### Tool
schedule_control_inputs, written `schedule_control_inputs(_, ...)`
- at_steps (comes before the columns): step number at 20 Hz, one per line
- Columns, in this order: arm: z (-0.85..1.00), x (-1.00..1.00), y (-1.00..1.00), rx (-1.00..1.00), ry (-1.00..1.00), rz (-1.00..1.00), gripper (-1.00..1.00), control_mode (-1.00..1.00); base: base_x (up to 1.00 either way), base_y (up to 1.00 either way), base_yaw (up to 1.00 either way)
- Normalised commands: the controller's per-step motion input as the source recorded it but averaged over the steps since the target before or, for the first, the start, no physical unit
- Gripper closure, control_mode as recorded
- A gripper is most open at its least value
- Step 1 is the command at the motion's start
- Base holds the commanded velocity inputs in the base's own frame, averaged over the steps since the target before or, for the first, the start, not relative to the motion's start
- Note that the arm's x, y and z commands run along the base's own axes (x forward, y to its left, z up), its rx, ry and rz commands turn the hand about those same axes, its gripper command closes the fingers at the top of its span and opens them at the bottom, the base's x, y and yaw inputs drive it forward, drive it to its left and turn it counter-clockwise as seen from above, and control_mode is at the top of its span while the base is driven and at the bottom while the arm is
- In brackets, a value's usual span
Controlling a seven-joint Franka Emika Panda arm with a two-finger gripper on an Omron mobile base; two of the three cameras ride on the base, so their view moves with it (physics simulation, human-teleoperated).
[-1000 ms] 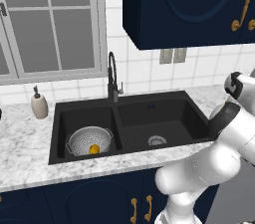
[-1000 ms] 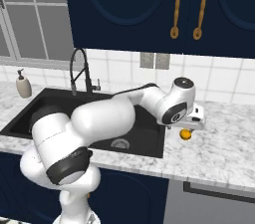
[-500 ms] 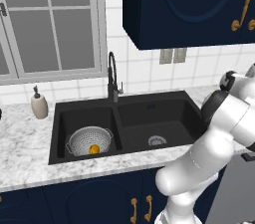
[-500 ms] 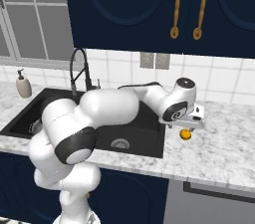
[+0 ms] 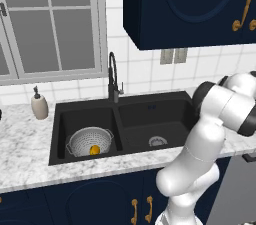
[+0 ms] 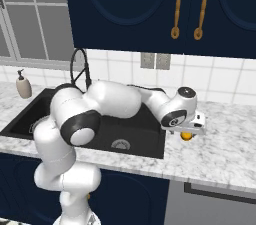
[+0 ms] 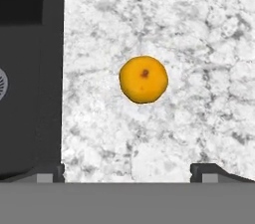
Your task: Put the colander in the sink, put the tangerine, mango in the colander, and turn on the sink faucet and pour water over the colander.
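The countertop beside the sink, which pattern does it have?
The countertop is white-and-grey marbled stone, clearest in the hand view.

The white arm rises from its base, bends at a dark elbow joint and reaches out low to the robot's right, its forearm running nearly level to a dark wrist. The gripper (image 6: 187,133) hangs from that wrist and points straight down. In the hand view its two dark fingertips (image 7: 210,172) stand far apart at the bottom corners, jaws spread wide with nothing between them.
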Motion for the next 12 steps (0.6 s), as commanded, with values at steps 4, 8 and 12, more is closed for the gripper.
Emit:
schedule_control_inputs(4,-0.06,0.28,-0.18,0.01,0.0,0.01,-1.0,-1.0,0.0,0.0,0.0)
schedule_control_inputs(8,-0.12,0.25,-0.33,0.03,0.0,0.03,-1.0,-1.0,0.0,0.0,0.0)
schedule_control_inputs(12,-0.23,0.21,-0.22,0.01,0.0,0.02,-1.0,-1.0,0.0,0.0,0.0)
